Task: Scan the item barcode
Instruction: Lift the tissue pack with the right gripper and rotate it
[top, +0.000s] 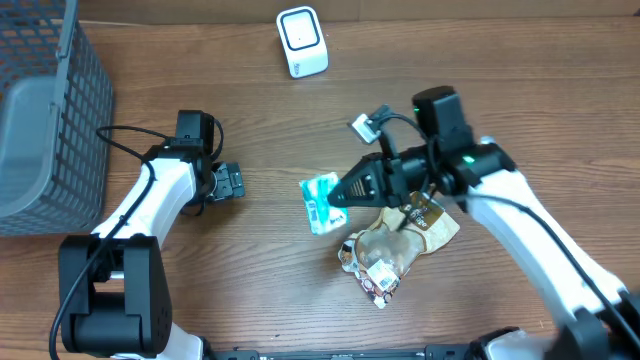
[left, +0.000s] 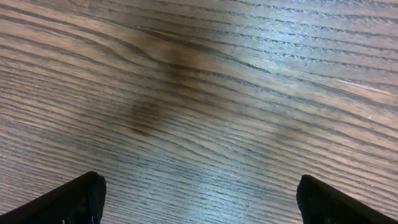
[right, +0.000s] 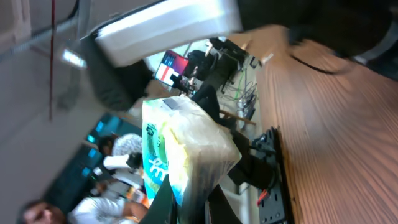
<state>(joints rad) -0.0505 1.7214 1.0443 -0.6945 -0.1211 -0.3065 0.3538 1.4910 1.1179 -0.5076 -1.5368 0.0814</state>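
Right fingers (top: 352, 188) clamped on the teal-white packet (top: 320, 201), which is held off the worktop (top: 260, 280) and well apart from the white scanner (top: 301, 41). Left fingers (left: 68, 200) wide apart, empty, over bare wood. Brown snack bags (top: 400, 245) beneath the right arm.

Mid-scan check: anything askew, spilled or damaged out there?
Nothing spilled or broken. The teal-and-white plastic packet is pinched at one end by the right fingers, and its wrapper is crumpled there. The brown snack packets lie in a loose, overlapping heap on the wooden table.
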